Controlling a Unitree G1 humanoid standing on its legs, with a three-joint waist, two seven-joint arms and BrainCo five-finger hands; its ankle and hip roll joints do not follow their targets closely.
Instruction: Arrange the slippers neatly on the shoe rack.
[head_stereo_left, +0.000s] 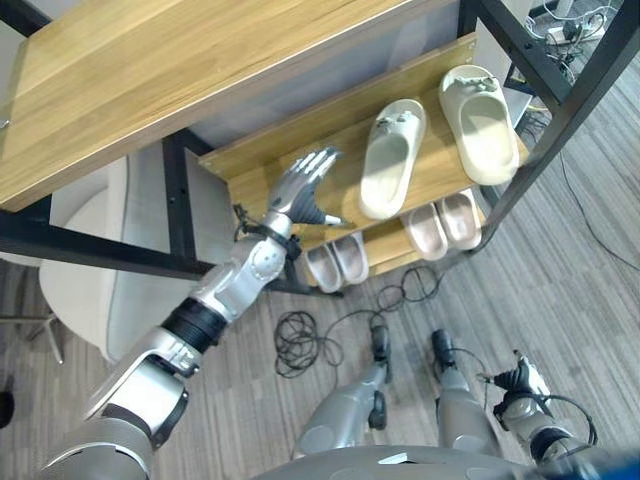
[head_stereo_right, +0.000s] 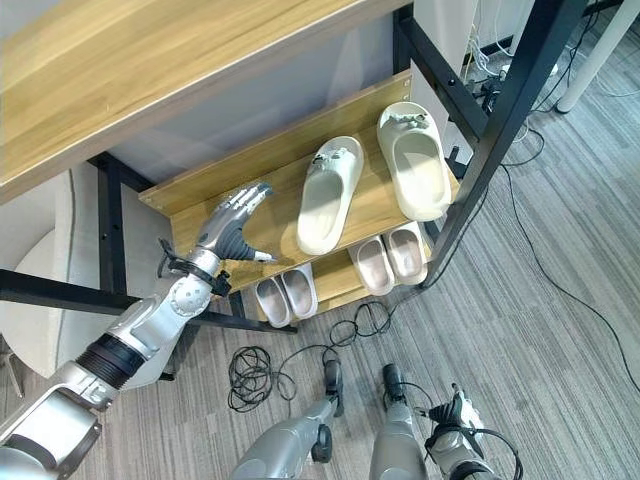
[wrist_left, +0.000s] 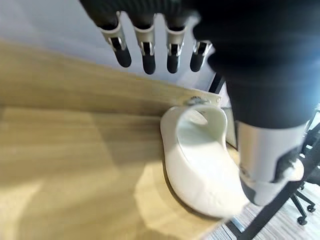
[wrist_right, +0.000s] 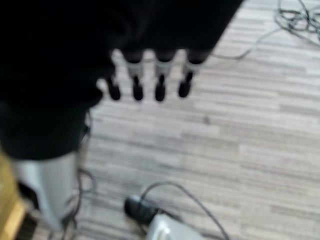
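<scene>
Two cream slippers lie on the shoe rack's middle wooden shelf (head_stereo_left: 260, 165): one (head_stereo_left: 392, 158) angled, toe toward the back, the other (head_stereo_left: 482, 122) to its right. My left hand (head_stereo_left: 300, 190) hovers open over the bare left part of that shelf, just left of the angled slipper (wrist_left: 200, 150), not touching it; its fingers (wrist_left: 145, 47) are straight and the thumb (wrist_left: 262, 165) stands apart. My right hand (head_stereo_left: 518, 380) hangs low over the floor, fingers (wrist_right: 147, 75) relaxed and empty.
The lower shelf holds two pairs of small pale slippers (head_stereo_left: 338, 262) (head_stereo_left: 445, 225). A wide wooden top shelf (head_stereo_left: 150, 70) overhangs the rack. Black frame posts (head_stereo_left: 560, 110) bound the right side. A white chair (head_stereo_left: 90, 270) stands at the left.
</scene>
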